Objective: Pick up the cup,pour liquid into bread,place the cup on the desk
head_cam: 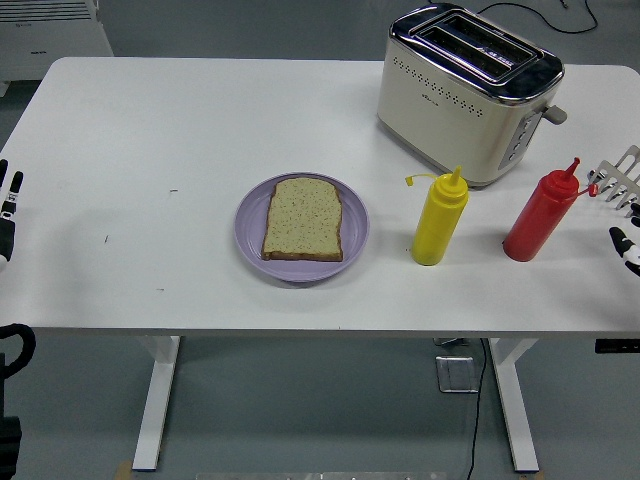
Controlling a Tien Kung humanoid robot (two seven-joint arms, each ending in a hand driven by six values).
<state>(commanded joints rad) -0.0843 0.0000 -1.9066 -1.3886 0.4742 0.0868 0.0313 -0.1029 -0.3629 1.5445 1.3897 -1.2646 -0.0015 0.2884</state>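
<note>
On the white bench (150, 150) a purple plate (250, 225) lies near the middle, with one slice of bread (303, 218) flat on it. Right of the plate stand a yellow squeeze bottle (439, 217) and, further right, a red squeeze bottle (541, 213) (both upright, caps hanging off). A cream toaster (465, 95) stands at the far right. The right hand (620, 185), fingers spread and empty, is just beside the red bottle. The left hand (8, 215) hovers at the left edge; whether its fingers grip I cannot tell.
</note>
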